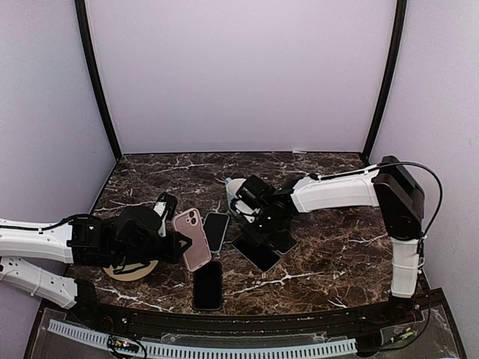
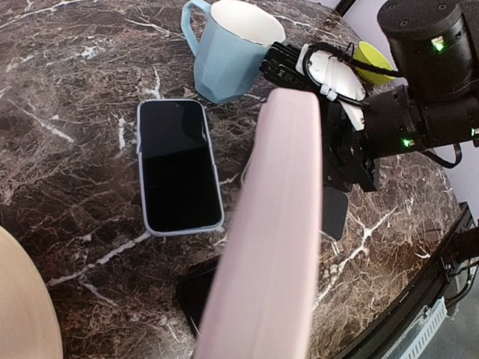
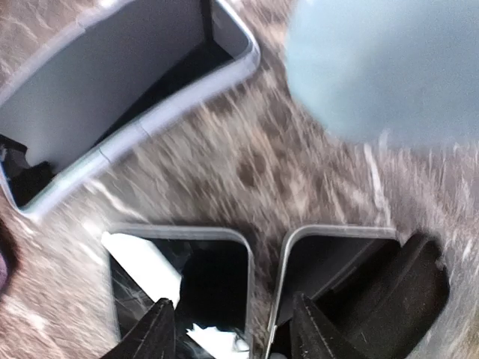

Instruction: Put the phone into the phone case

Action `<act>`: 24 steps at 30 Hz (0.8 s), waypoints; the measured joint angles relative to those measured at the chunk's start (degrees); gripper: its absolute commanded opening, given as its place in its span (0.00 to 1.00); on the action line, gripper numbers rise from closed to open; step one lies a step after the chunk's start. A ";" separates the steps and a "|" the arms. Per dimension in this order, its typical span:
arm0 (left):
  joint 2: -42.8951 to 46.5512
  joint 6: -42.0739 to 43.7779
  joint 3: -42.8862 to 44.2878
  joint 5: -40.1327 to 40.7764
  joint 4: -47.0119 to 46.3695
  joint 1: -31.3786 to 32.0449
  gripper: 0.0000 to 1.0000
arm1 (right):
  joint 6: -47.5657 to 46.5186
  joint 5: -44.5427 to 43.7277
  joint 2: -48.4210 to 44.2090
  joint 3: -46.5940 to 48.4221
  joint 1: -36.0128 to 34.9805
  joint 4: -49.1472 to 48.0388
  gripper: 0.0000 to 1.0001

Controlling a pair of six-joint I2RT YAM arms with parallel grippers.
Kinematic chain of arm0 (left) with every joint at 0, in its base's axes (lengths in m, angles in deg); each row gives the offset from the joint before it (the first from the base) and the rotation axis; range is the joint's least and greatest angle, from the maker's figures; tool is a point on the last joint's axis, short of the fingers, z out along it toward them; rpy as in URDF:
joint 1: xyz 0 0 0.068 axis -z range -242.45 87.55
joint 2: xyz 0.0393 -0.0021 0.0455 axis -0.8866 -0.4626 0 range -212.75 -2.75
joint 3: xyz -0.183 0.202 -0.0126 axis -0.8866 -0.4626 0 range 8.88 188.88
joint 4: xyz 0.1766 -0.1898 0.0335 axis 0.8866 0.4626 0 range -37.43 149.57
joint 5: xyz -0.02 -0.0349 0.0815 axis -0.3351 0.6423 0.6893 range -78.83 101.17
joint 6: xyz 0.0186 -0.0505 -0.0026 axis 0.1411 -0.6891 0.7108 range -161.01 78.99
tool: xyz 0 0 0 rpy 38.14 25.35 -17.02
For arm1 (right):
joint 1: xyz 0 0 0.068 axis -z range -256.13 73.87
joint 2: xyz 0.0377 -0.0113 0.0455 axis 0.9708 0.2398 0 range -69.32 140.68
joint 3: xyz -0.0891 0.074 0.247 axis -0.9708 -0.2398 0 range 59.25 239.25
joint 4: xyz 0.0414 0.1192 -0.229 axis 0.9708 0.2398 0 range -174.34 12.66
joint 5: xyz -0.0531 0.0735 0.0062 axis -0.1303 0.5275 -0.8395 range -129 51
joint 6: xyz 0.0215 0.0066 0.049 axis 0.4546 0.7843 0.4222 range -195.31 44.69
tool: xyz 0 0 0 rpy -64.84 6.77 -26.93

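Note:
My left gripper [image 1: 177, 244] is shut on the pink phone case [image 1: 193, 238], which it holds tilted above the table. In the left wrist view the phone case [image 2: 278, 224] fills the middle and hides my own fingers. My right gripper [image 1: 260, 224] is low over two dark phones lying side by side, a glossy phone [image 3: 202, 277] and a grey-rimmed one [image 3: 337, 262]. Its fingers stand apart and straddle their neighbouring edges, the left fingertip [image 3: 161, 321] over the glossy screen. I see no grip on either phone.
A phone in a pale blue case [image 2: 178, 164] lies face up by the pink case. Another black phone [image 1: 207, 285] lies near the front edge. A light blue mug [image 2: 224, 48] stands behind the phones. A tan round disc [image 1: 131, 271] lies under my left arm.

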 measured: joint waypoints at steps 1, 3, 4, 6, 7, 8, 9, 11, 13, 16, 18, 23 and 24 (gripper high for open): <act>-0.50 0.00 0.00 -0.55 -0.31 0.00 0.00 | 0.37 0.13 -0.13 -1.51 0.00 0.31 0.47; -1.49 0.00 0.00 -1.36 -1.11 0.00 0.00 | 1.01 0.96 -0.31 -2.99 -0.02 0.13 0.54; -2.08 0.00 0.00 -1.88 -1.66 0.00 0.00 | 1.29 1.11 -0.94 -3.45 -0.13 0.09 0.63; -3.74 0.00 0.00 -2.97 -2.75 0.00 0.00 | 1.73 1.44 -1.92 -4.35 -0.22 0.55 0.77; -4.13 0.00 0.00 -3.19 -2.95 0.00 0.00 | 1.99 1.53 -2.10 -4.48 -0.22 0.81 0.80; -4.70 0.00 0.02 -3.52 -3.15 0.00 0.00 | 1.55 1.46 -2.23 -4.57 -0.28 1.14 0.83; -5.07 -0.02 0.02 -3.72 -3.28 0.00 0.00 | 1.88 1.53 -2.23 -4.57 -0.28 1.31 0.85; -5.46 0.00 0.02 -4.04 -3.50 0.00 0.00 | 1.60 2.08 -2.23 -4.55 -0.28 1.99 0.88; -5.33 0.00 0.02 -4.09 -3.82 0.00 0.00 | 1.38 3.21 -2.08 -4.00 -0.28 3.65 0.89; -4.59 -0.07 0.00 -3.96 -4.11 0.00 0.00 | 1.20 5.70 -1.16 -1.77 -0.28 6.16 0.88; -3.45 -0.24 -0.13 -3.80 -4.13 -0.02 0.00 | 1.16 6.84 -0.72 -0.72 -0.37 6.99 0.85; -1.55 -0.46 -0.37 -3.28 -4.02 -0.33 0.00 | 1.53 8.50 -0.61 -0.20 -1.27 8.98 0.90; -1.44 -0.46 -0.46 -3.21 -3.91 -0.35 0.00 | 1.81 8.59 -0.61 -0.20 -1.51 9.29 0.92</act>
